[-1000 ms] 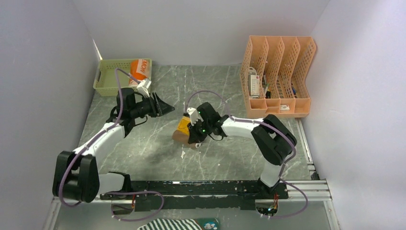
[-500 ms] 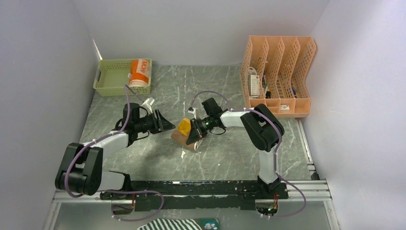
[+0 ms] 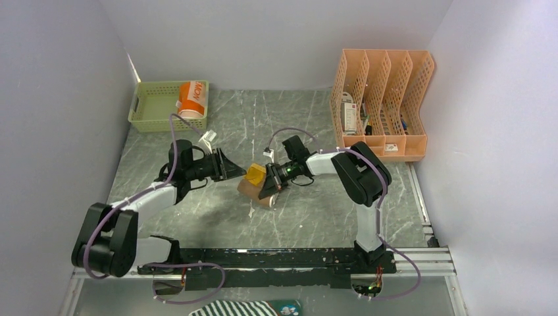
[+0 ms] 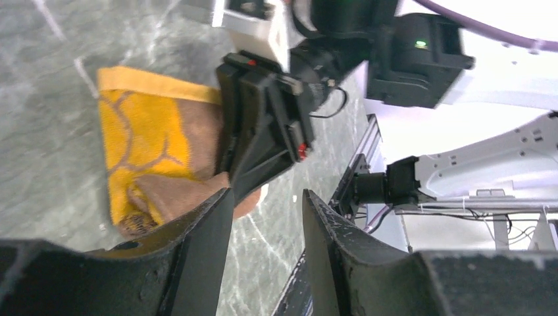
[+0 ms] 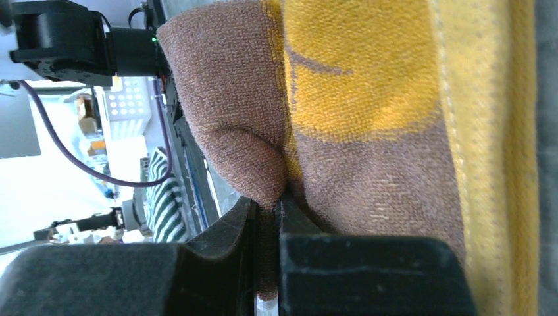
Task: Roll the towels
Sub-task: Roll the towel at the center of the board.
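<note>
Yellow towel [image 3: 255,176] lies near the middle of the surface [image 3: 217,217], bunched between the two arms, with its yellow end toward the far side and its brown part nearer. Its long axis runs roughly left to right from overhead. The right wrist view shows the right end effector [image 5: 266,214] pinched tight on a brown fold. The left wrist view shows the left end effector [image 4: 263,204] about half open and empty, just beside the towel, with the right end effector directly ahead of it. Orange towel [image 3: 191,99] lies, apparently rolled, in the green basket [image 3: 148,122] at far left, well apart. A peach file rack [image 3: 381,99] stands at far right. A striped cloth [image 3: 230,308] lies below the arm bases.
</note>
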